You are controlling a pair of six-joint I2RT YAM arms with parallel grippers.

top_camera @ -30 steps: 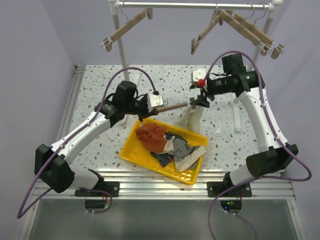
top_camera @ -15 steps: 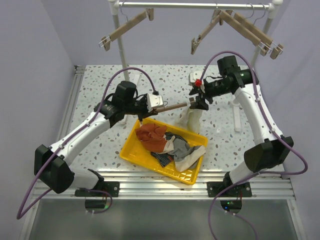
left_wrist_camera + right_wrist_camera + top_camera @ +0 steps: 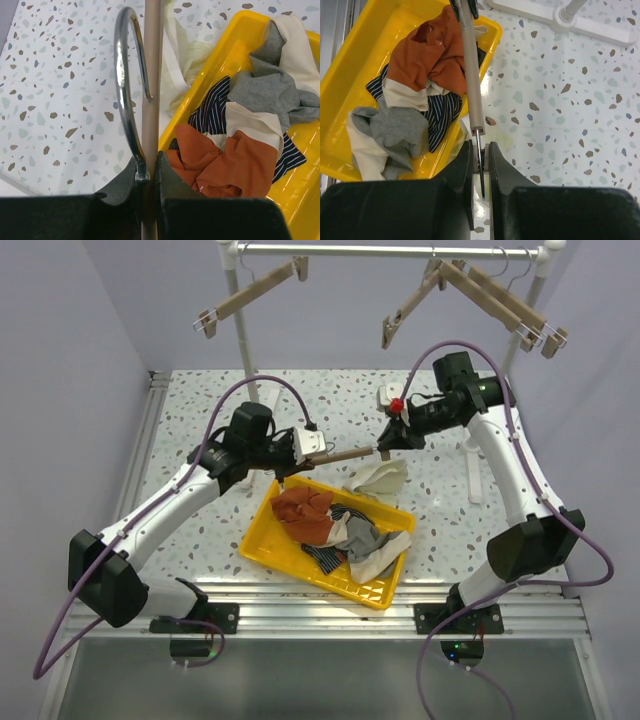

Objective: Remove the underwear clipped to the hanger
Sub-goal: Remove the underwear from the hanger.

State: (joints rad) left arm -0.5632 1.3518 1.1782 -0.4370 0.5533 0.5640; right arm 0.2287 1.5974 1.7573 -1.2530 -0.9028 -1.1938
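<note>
Underwear pile sits in shallow yellow plastic tray point(image 3: 262, 540) near the front edge of the speckled terrazzo table point(image 3: 200, 410): orange-red cloth brief point(image 3: 305, 512) at the tray's far-left end, navy brief with thin stripes point(image 3: 325, 555) under and beside it, grey-white brief point(image 3: 368, 540) toward the tray's right end, cream fabric edges mixed in. Pale cream-green brief point(image 3: 380, 478) lies crumpled on the table just beyond the tray's far rim.

Wooden hanger with metal hook point(image 3: 348, 453) is held level above the tray's far side, between both arms. Left gripper point(image 3: 148, 165) is clamped tight on the hanger's wooden bar at the hook base. Right gripper point(image 3: 480, 155) is pinched closed on the thin metal clip at the bar's other end; no cloth hangs from that clip.

Empty wooden hangers point(image 3: 480, 295) hang on the white rack rail point(image 3: 390, 251) at the table's far edge.
</note>
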